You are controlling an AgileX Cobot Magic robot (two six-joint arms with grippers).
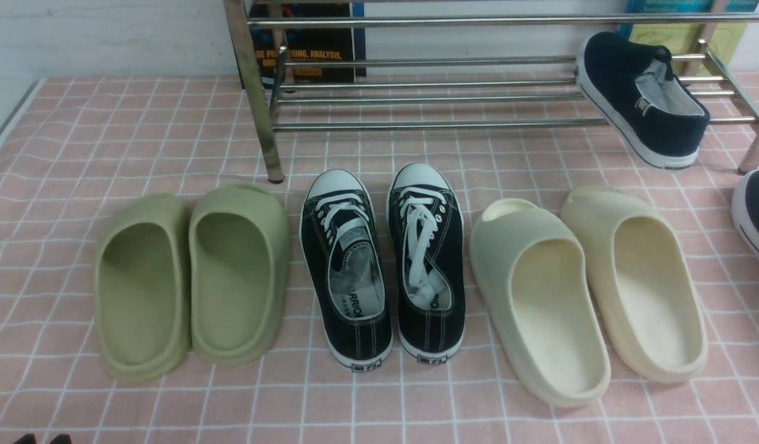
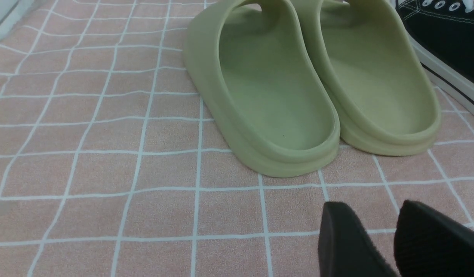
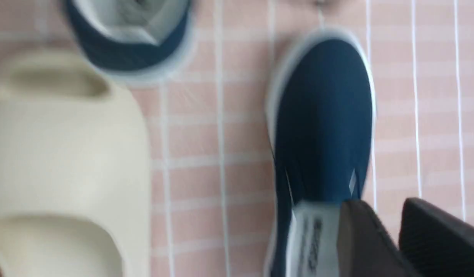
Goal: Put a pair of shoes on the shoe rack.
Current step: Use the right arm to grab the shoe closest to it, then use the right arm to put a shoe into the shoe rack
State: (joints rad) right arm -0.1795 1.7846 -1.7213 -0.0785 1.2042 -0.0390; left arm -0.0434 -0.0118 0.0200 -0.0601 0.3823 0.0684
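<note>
Front view: you are halfway through. One navy shoe (image 1: 641, 98) lies tilted on the right end of the shoe rack (image 1: 428, 124), at two o'clock, its heel overhanging the front bar. The second navy shoe (image 1: 755, 216) waits on the desk (image 1: 77, 135) at three o'clock, cut off by the frame edge. Green slides (image 1: 231, 277), black sneakers (image 1: 348, 271) and cream slides (image 1: 539, 296) line the middle and are not your job. Left wrist view: the left hand (image 2: 392, 246) hangs low over bare cloth near the green slides, fingers drawn almost together and holding nothing. Right wrist view, blurred: the right hand (image 3: 400, 238) hovers over the second navy shoe's heel opening, fingers likewise nearly together, with no grip on it that you can see. That leaves grasping this shoe and racking it beside its mate.
</note>
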